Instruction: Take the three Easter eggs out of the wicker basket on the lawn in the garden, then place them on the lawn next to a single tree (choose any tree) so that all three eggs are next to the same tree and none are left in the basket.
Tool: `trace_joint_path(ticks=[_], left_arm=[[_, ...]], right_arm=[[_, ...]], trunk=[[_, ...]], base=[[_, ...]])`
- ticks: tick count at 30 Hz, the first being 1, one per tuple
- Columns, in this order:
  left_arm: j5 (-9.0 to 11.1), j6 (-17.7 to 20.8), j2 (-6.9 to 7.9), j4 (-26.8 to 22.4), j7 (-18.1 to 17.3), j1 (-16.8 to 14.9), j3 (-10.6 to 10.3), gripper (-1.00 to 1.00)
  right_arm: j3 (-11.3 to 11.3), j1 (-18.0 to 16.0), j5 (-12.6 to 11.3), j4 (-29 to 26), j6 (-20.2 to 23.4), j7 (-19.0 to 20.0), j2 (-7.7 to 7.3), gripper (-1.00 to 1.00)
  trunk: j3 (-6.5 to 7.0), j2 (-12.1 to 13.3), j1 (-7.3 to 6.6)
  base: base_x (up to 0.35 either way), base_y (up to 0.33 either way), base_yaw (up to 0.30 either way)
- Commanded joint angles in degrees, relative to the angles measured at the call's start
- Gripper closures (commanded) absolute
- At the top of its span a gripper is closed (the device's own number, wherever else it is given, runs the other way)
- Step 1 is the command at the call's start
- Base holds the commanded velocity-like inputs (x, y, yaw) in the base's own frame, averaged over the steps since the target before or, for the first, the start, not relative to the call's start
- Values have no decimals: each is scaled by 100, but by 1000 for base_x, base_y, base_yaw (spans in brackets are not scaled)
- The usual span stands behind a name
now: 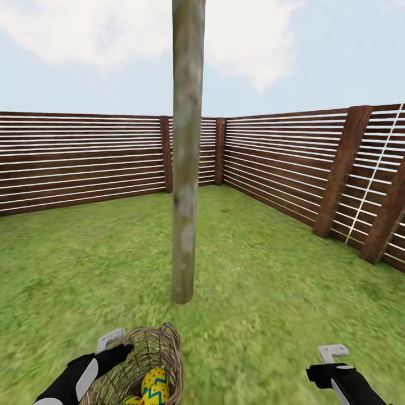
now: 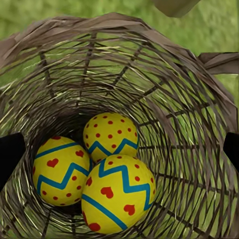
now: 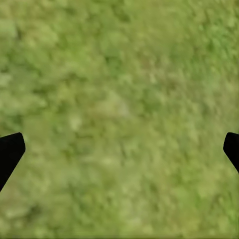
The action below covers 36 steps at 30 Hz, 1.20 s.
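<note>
The wicker basket (image 1: 147, 360) stands on the lawn (image 1: 270, 281) just in front of the tree (image 1: 187, 169), a thin pale trunk. Inside it lie three Easter eggs, yellow with blue zigzags and red marks: one at the back (image 2: 109, 134), one beside it (image 2: 60, 172) and the nearest one (image 2: 118, 194). All three show in the head view, two one (image 1: 155, 382) above the other (image 1: 132, 400) and the edge of the third to their left. My left gripper (image 1: 115, 349) hangs open at the basket's left rim, looking down into the basket (image 2: 149, 64), fingers spread wide. My right gripper (image 1: 332, 360) is open over bare grass (image 3: 119, 109).
A brown slat fence (image 1: 79, 157) closes the garden behind and on the right (image 1: 315, 163), meeting in a corner beyond the tree. Thick fence posts (image 1: 343, 169) stand on the right side. Grass stretches to both sides of the trunk.
</note>
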Motion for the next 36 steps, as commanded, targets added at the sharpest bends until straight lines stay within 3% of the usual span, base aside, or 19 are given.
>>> trace_joint_path(ticks=[1,36], left_arm=[[30,47,-6,-8,-23,-1,36,-100],[39,45,-10,0,-23,-3,36,-100]], right_arm=[[24,-4,-42,-10,27,-19,-9,-100],[23,-5,-54,-8,27,-19,-12,-100]], trunk=[[-24,-44,22],[-653,-1448,791]], base=[[0,0,0],[0,0,0]])
